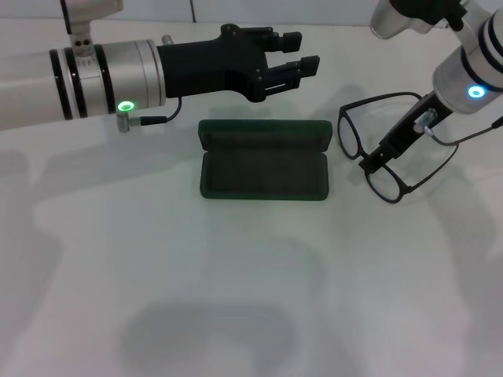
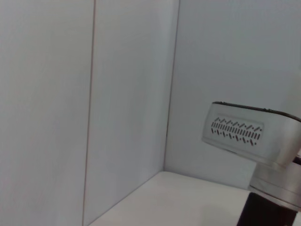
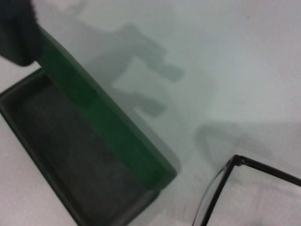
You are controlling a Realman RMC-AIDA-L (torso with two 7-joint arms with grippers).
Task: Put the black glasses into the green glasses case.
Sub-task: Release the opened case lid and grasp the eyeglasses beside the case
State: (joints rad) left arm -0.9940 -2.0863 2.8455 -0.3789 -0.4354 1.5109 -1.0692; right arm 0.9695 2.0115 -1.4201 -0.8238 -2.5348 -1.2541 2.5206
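So the green glasses case [image 1: 264, 161] sits open around the middle of the white tabletop [image 1: 236, 298], a bit toward the far edge, lid standing up on its far side and the dark lined tray facing up with nothing in it. The black glasses [image 1: 385, 141] are just beside the case on its right-hand end, close to it but not touching as far as I can see, temples unfolded and pointing toward the right edge of the table.

The right gripper [image 1: 376, 161] comes down from the far right corner and its dark fingers sit right at the bridge of the frame, between the two lenses. Looks like it's on the frame there, but I honestly can't tell if the fingers are pinched on it or just resting around it. Its wrist camera shows the case's upright lid [image 3: 103, 122] and one corner of the glasses [image 3: 235, 162] on the table next to it.

The left gripper [image 1: 297, 59] hangs in the air beyond the case's far side, pointing right, fingers spread apart with nothing between them. Its wrist view catches the white wall panels [image 2: 84, 103], a strip of the tabletop and part of the other arm.
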